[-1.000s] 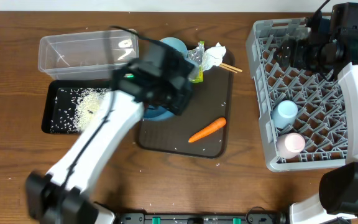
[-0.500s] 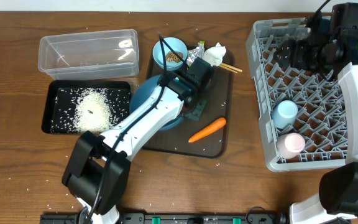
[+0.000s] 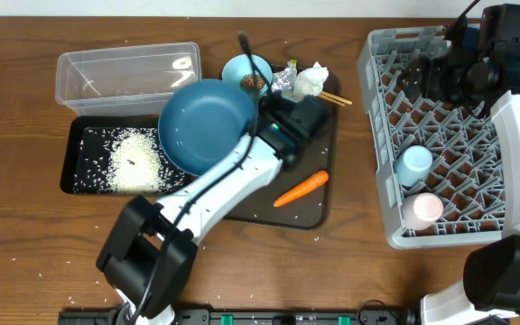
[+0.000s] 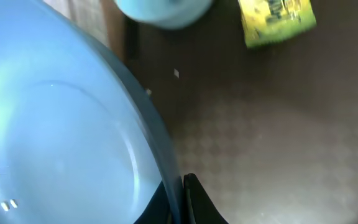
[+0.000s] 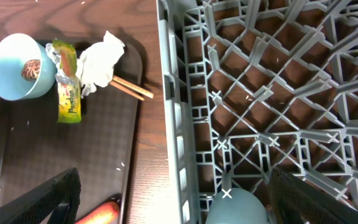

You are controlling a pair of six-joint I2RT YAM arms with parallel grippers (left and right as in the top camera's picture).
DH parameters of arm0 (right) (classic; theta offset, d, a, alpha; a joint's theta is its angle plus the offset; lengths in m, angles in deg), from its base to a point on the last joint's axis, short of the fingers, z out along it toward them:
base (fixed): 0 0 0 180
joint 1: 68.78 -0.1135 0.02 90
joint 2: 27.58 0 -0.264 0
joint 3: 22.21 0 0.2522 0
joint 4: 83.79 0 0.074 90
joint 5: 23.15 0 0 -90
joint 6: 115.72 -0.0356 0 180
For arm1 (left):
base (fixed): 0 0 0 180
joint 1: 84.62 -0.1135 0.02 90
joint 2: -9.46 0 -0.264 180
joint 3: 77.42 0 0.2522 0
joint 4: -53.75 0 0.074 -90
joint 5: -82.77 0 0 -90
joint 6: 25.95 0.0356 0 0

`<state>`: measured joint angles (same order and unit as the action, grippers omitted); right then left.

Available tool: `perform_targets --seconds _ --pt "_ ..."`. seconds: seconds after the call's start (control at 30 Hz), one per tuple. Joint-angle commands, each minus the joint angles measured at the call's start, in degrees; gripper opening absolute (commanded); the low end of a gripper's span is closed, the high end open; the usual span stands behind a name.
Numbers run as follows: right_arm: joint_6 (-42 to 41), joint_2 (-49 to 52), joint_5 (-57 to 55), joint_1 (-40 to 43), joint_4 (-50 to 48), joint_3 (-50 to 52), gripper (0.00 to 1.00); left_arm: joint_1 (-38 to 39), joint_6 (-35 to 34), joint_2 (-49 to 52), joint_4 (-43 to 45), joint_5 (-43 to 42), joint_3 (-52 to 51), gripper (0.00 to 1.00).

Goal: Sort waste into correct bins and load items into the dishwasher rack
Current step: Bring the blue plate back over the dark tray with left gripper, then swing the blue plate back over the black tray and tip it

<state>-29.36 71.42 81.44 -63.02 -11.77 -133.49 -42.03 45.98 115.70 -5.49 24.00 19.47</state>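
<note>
Blue bowl [image 3: 206, 125] is tilted, its rim clamped in left gripper [image 4: 179, 193], beside tray [image 3: 325, 149]; right gripper [image 5: 173, 174] has fingers apart over rack [image 5: 241, 93]

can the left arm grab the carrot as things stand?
Probably not yet. The left gripper is shut on the rim of the large blue bowl. The carrot lies uncovered on the brown tray nearby, so likely reachable once the bowl is released.

Occlusions and cropped items, all views.
Overhead: large blue bowl [image 3: 208, 125] covers the black tray's [image 3: 65, 162] upper-right corner; chopsticks [image 3: 337, 98] lie partly under the tissue [image 3: 311, 79]. Left wrist: small light-blue bowl [image 4: 163, 9] cropped at top, wrapper [image 4: 277, 22] print blurred. Right wrist: carrot [image 5: 99, 214] and light-blue cup [image 5: 235, 208] cropped at bottom.
</note>
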Motion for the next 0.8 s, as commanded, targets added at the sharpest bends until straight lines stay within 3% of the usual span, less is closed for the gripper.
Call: perform_targets --seconds 0.0,0.43,0.6,0.77 --pt "0.7 0.4 0.2 0.2 0.0 -0.9 0.89 1.4 -1.4 -1.3 1.5 11.1 0.5 0.06" --pt "1.2 0.4 0.2 0.2 0.8 -0.9 0.89 -0.3 -3.2 -6.1 2.6 9.0 0.5 0.06" --pt "1.2 0.4 -0.4 0.2 0.9 -0.9 0.89 -6.6 -3.2 -18.2 2.6 -1.2 0.5 0.06" --pt "1.2 0.4 -0.4 0.2 0.9 -0.9 0.89 -21.5 -0.7 -30.8 3.9 -20.0 0.5 0.06"
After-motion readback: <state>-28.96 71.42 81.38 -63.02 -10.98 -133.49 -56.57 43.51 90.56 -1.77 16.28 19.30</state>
